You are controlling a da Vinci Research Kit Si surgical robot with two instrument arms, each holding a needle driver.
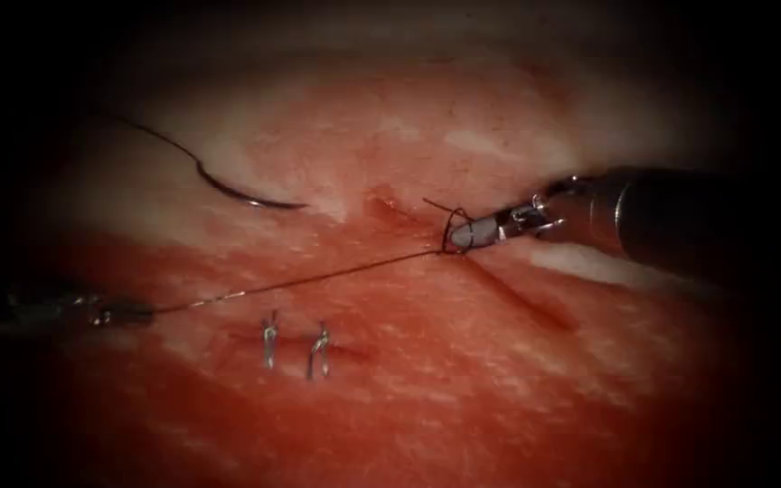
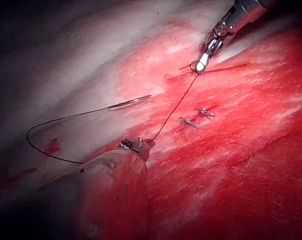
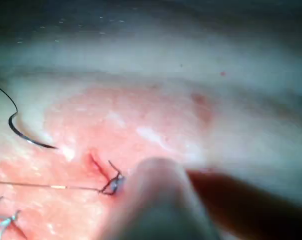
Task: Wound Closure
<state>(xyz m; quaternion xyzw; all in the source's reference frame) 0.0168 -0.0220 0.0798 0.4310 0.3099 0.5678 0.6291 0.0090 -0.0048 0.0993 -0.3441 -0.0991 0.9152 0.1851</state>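
Right tool clamps the looped thread at the cut, frame centre. Left tool, dim at left edge, grips the taut strand. Needle lies free on the tissue, upper left.

finished stitches: two, side by side | red fluid: spread widely over the tissue

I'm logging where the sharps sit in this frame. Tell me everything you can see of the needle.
The needle is a thin, dark, curved piece of metal with a slight shine, lying loose on the pale part of the tissue, left of the cut. Neither tool holds it and it is not in the tissue. Thread runs on from its upper end. It also shows in the left wrist view and the right wrist view.
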